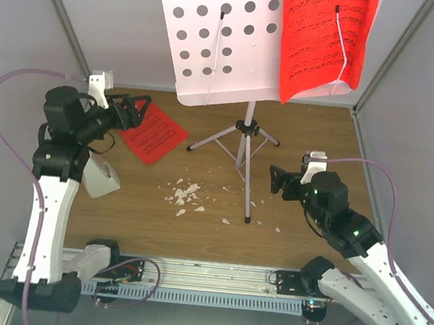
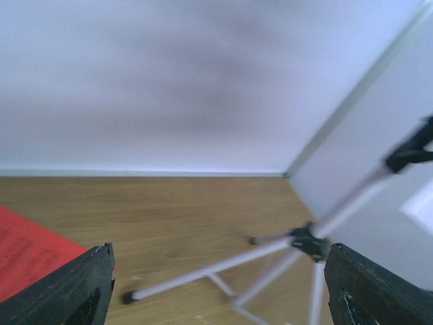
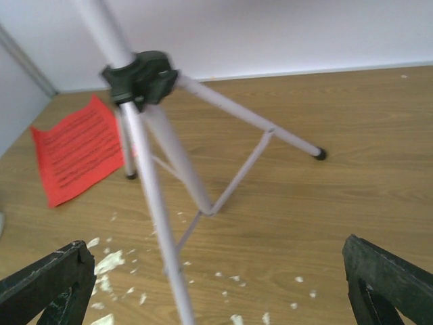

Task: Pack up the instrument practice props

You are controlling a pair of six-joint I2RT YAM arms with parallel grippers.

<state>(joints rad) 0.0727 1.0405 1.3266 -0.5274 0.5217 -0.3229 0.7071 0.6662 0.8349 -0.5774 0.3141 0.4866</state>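
Observation:
The pale perforated music-stand plate (image 1: 212, 40) stands on silver tripod legs (image 1: 243, 146) at the back middle. One red sheet (image 1: 322, 42) is clipped on the plate's right side. Another red sheet (image 1: 155, 132) lies flat on the table to the left. The white pyramid metronome (image 1: 102, 177) stands beside my left arm. My left gripper (image 1: 134, 112) is open and empty over that sheet's left corner; its wrist view shows the sheet (image 2: 27, 254) and tripod legs (image 2: 270, 254). My right gripper (image 1: 278, 179) is open and empty, right of the tripod legs (image 3: 162, 169).
Small white crumbs (image 1: 185, 194) are scattered on the wooden table in front of the tripod, also in the right wrist view (image 3: 108, 261). Grey walls close the back and both sides. A metal rail (image 1: 206, 283) runs along the near edge.

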